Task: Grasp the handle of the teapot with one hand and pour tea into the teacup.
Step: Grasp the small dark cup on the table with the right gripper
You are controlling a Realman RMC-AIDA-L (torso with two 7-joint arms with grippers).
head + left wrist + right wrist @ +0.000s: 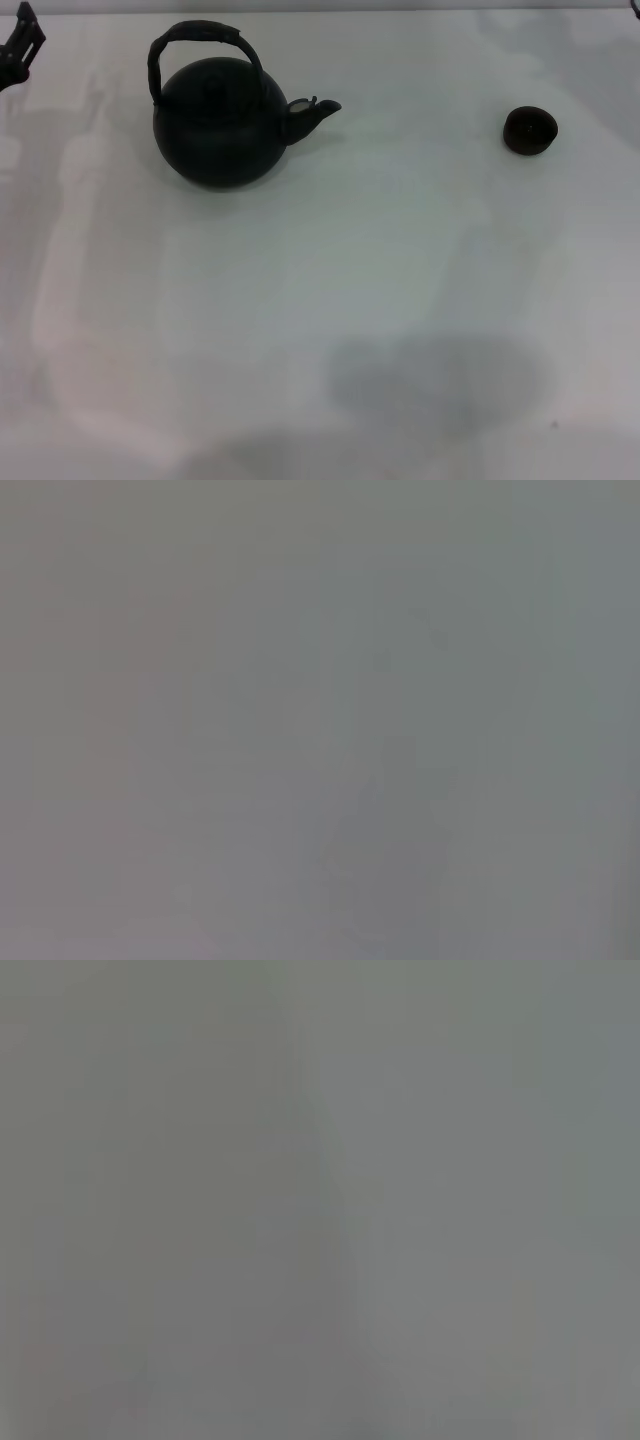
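The matte black teapot (220,122) stands upright on the white table at the back left of the head view, its short spout (315,112) pointing right. Its arched black handle (200,40) stands up over the lid. The tiny dark teacup (529,130) sits far to the right of the pot, at about the same depth. My left gripper (20,48) shows only as a dark part at the far left edge, well left of the teapot and apart from it. The right gripper is out of view. Both wrist views show only plain grey surface.
The white table (320,300) fills the view. A soft grey shadow (440,375) lies on the table near the front right. Nothing stands between the teapot and the teacup.
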